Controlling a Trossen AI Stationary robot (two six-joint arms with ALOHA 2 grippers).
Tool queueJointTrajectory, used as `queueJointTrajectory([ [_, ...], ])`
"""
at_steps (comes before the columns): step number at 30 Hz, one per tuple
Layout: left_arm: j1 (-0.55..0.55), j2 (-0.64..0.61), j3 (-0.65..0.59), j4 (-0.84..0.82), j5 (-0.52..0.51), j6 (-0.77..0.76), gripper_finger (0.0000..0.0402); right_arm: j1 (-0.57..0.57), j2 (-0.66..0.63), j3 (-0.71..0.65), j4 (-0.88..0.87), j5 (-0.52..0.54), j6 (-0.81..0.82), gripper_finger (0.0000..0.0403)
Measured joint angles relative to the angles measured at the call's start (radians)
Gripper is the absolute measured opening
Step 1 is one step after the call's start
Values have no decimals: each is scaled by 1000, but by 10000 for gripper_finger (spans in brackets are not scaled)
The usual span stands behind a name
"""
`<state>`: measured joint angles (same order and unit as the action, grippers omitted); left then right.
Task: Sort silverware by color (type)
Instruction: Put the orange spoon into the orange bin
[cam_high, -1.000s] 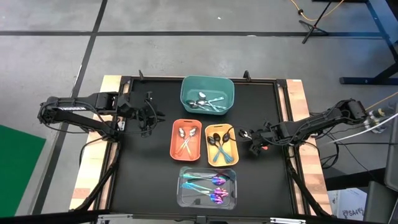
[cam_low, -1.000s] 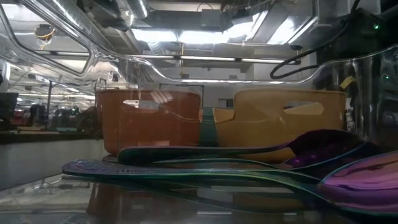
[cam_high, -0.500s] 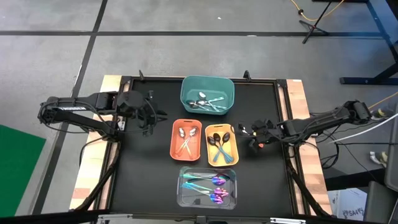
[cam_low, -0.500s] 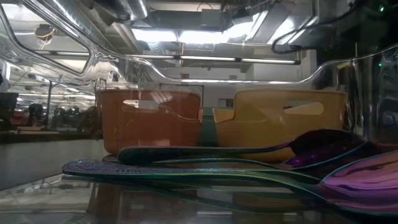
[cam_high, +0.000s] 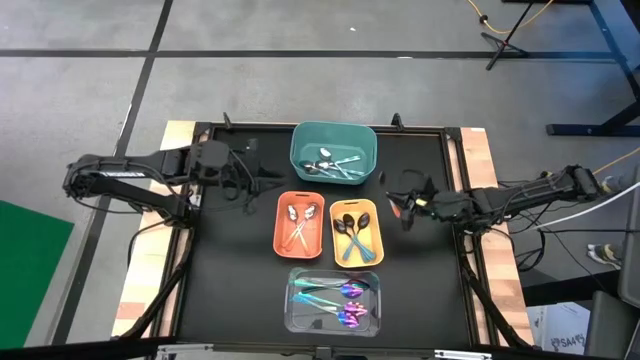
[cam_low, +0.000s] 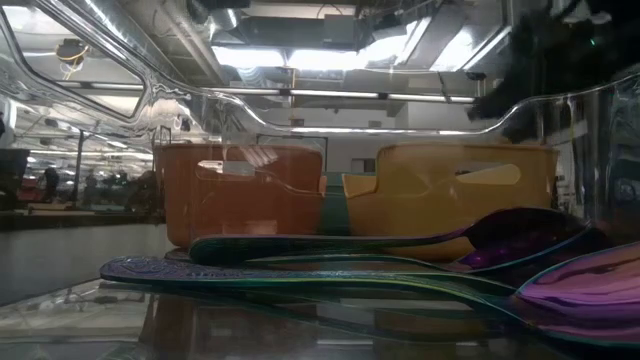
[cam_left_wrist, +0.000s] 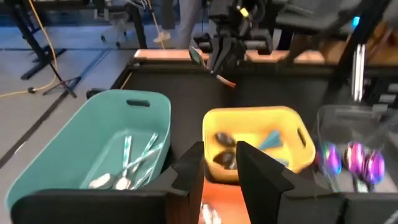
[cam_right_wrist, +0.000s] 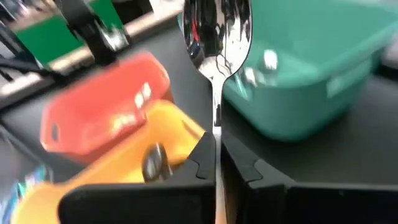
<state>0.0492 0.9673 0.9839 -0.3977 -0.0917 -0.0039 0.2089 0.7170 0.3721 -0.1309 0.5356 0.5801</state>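
The right tool (cam_high: 403, 204) pinches a silver spoon (cam_right_wrist: 216, 37), yellow bin (cam_high: 357, 232) just beside it, teal bin (cam_high: 334, 153) ahead. Bare desk (cam_high: 430, 280) lies behind it. The left tool (cam_left_wrist: 219, 167) stands partly spread, empty.

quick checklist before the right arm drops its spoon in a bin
1. Spoon held in the right tool: ok, fingers shut on its handle.
2. Spoon type known: it has a plain silver bowl; handle colour cannot tell.
3. Right tool over a bin: not ok, in the high view it is beside the yellow bin, over bare table.
4. Teal bin has room: ok.
5. Left tool clear of the bins: ok, off to their left.
6. Loose silverware left on the table: none seen.
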Motion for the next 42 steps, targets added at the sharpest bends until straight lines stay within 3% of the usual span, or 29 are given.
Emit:
queueJointTrajectory([
  [9, 0, 121, 0, 191, 0, -69, 88, 0, 8, 0, 344, 30, -247, 0],
  [18, 0, 278, 0, 409, 0, -68, 88, 0, 24, 1, 524, 22, -360, 0],
  [30, 0, 463, 0, 754, 0, -67, 88, 0, 254, 1, 914, 101, -485, 0],
  [42, 0, 553, 0, 880, -65, -67, 88, 0, 442, 51, 1020, 159, -500, 0],
])
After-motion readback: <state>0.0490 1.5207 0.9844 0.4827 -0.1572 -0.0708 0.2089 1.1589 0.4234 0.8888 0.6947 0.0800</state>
